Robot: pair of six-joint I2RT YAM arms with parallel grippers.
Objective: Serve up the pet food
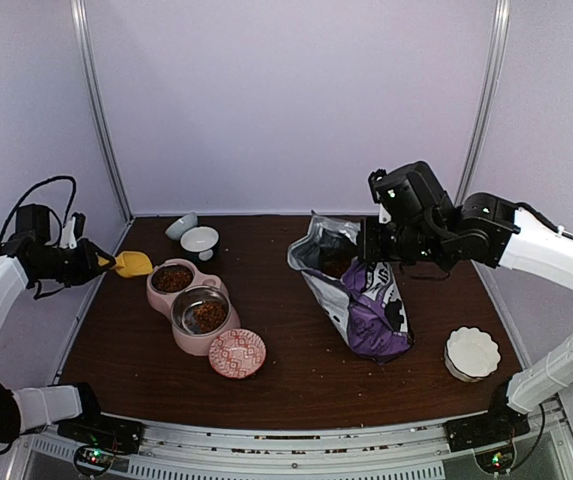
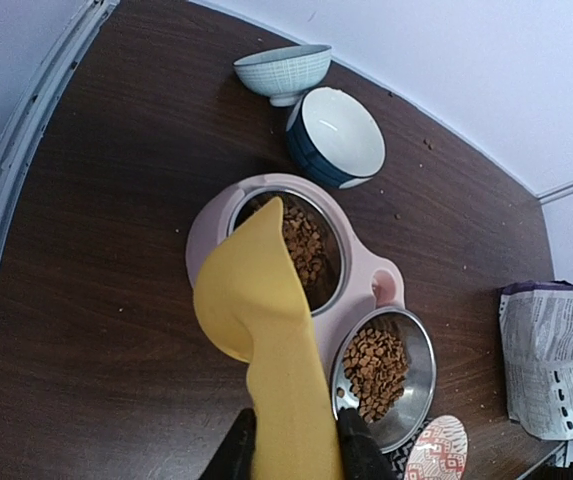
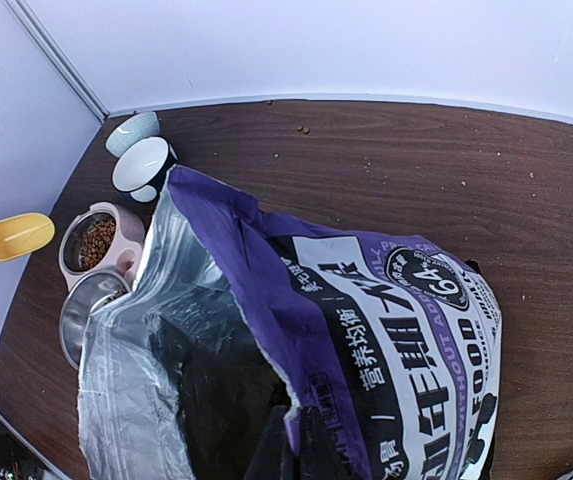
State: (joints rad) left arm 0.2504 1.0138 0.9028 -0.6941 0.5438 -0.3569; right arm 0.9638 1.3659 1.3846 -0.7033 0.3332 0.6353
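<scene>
- On the right half of the counter [image 1: 296, 380], the purple bag [image 1: 371, 310] leans with its silver-lined mouth tipped toward the middle. That suits reaching in from the left.
- At the bag's upper rim, the right claw [image 3: 291, 435] is clenched on the edge of the foil. Pinching it there lifts the lip, so the mouth gapes instead of folding flat.
- Left of centre sits the pink double feeder [image 2: 204, 235], close to the left arm and well apart from the bag, so scooped food travels only a short way.
- Over the counter's left edge, the yellow scoop [image 2: 256, 300] is held by its handle, with its cup end toward the feeder's rear bowl. Whether it carries anything I cannot tell.
- Around that handle, the left claw [image 2: 296, 445] is clamped, one finger on each side. The grip near the handle's end leaves the cup free to dip and tip.
- Inside both steel bowls lies the pet food [image 2: 371, 365], a brown layer in each, so I judge serving is largely done. Whatever remains in the bag is lost in shadow.
</scene>
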